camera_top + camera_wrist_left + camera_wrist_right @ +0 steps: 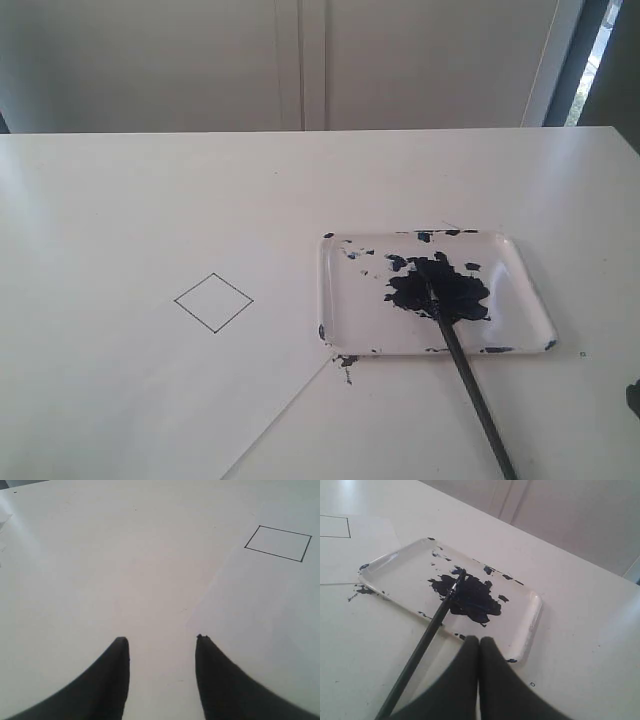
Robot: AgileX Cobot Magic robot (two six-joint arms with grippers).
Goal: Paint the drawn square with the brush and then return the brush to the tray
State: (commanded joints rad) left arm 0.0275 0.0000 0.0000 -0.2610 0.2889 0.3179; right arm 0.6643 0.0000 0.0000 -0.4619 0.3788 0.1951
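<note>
My left fingers (pixel 112 680) hang spread and empty near the drawn square (pixel 213 301), my right fingers (pixel 465 680) are pressed together on nothing, and the brush (pixel 470 380) lies with its tip in the tray (pixel 350 300).

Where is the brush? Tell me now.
Right side of the exterior view: the brush lies with its tip in the dark paint of the tray, handle slanting out over its near rim.

The brush (pixel 466 375) runs off the exterior view's lower edge. The drawn square (pixel 334 526) is cropped in the right wrist view.
</note>
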